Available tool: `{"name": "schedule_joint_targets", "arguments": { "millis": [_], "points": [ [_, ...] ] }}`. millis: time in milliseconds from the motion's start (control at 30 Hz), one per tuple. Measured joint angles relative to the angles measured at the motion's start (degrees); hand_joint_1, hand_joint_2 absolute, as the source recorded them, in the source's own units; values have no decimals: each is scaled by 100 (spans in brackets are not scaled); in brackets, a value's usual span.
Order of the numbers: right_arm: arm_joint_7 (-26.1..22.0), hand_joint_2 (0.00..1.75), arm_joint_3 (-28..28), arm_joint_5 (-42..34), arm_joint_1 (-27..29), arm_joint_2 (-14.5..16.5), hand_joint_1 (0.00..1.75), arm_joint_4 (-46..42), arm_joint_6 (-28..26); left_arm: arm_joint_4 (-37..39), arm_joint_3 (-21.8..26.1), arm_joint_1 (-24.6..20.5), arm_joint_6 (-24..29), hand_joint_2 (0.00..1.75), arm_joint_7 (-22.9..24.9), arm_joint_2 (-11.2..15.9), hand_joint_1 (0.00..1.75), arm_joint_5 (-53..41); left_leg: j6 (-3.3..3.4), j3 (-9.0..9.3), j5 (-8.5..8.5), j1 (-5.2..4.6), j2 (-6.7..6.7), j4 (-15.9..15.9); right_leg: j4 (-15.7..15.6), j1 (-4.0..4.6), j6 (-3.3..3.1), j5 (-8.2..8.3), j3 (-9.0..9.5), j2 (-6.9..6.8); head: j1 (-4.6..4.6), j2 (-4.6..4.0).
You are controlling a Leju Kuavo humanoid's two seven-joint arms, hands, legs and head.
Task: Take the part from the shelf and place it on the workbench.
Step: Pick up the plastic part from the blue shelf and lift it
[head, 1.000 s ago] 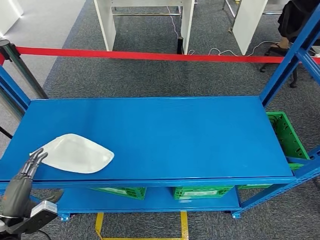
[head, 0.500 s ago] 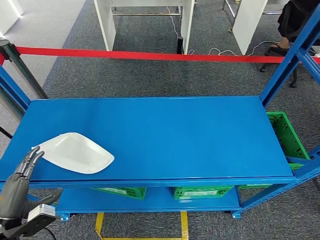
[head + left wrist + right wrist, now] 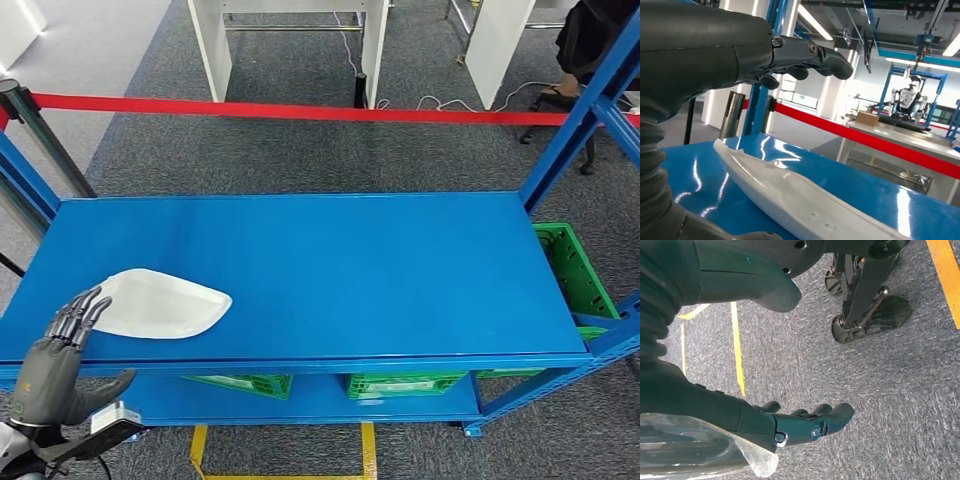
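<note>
Over the last second the left robot hand [image 3: 62,345] has edged forward to the near rim of the shelf [image 3: 340,270], fingers spread and holding nothing, beside the white part [image 3: 162,305] lying flat there, so the grasp seems imminent.

The part [image 3: 162,304] lay on the top board of the shelf [image 3: 362,270], near its left front corner. The left hand [image 3: 56,360] was at the shelf's front edge, just left of the part. Crates [image 3: 404,383] sat under the board; a barrier tape [image 3: 302,110] ran behind the shelf.
</note>
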Motion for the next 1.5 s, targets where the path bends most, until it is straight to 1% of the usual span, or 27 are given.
{"name": "schedule_joint_targets", "arguments": {
  "millis": [267,467,867,1000,1200,1400,1500],
  "points": [
    [-19,175,49,126,-14,-4,0,0,39,539,-232,-396,57,175,166,95,0,-272,0,0,0,0,0,0,0,0,0,0,1,0,1,0],
    [-19,175,123,180,-21,-21,0,0,51,957,-354,-700,54,175,185,110,0,-315,0,0,1,0,0,0,0,0,0,1,2,1,1,0],
    [-19,175,138,185,-21,-26,0,0,52,1241,-485,-843,56,175,212,143,0,-360,0,0,0,0,0,0,0,0,0,0,-1,1,1,0],
    [-26,175,159,229,-25,-31,0,1,55,1409,-530,-987,50,175,430,158,0,-693,-1,0,1,0,-1,0,0,0,0,1,1,-1,0,0],
    [-17,175,232,292,-33,-35,0,2,87,1964,-601,-1433,58,175,794,146,0,-1231,-1,0,4,0,-1,0,0,0,-3,3,1,-1,1,0],
    [5,175,297,356,-56,-35,0,14,113,2800,-709,-2145,131,175,1498,75,0,-2091,-1,1,4,0,-3,1,1,0,-3,4,3,-3,1,0],
    [13,175,330,379,-72,-35,0,17,118,3244,-783,-2518,177,175,1652,23,0,-2308,0,2,6,0,-3,1,1,0,-3,5,6,-4,1,0]
  ]
}}
